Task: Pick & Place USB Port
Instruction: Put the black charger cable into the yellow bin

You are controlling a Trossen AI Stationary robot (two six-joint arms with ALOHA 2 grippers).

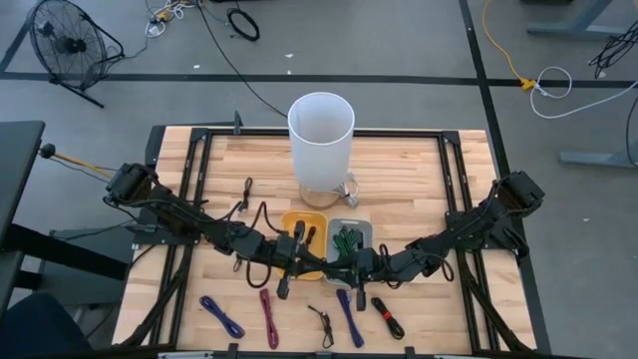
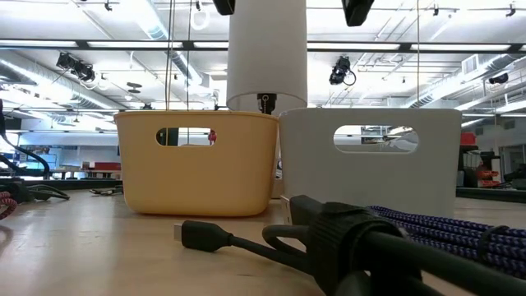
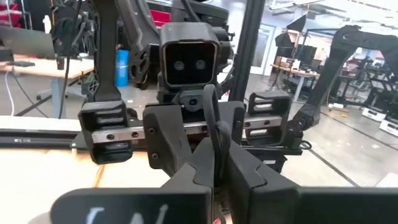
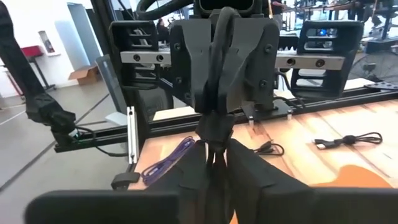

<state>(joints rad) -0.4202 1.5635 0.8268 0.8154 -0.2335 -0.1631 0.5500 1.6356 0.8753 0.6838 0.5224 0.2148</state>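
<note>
A thin black cable [image 4: 217,134] spans both end effectors. The left end effector [image 3: 214,146] and right end effector [image 4: 216,149] each pinch it.

left arm: reached in from the left edge toward centre | left pincer [image 1: 283,286]: fingers seen pressed together | right arm: reached in from the right | right pincer [image 1: 360,290]: fingers close together, facing the left pincer

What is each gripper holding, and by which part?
A black looped cable spans both: the left gripper pinches one end of the loop, the right gripper the other.
</note>
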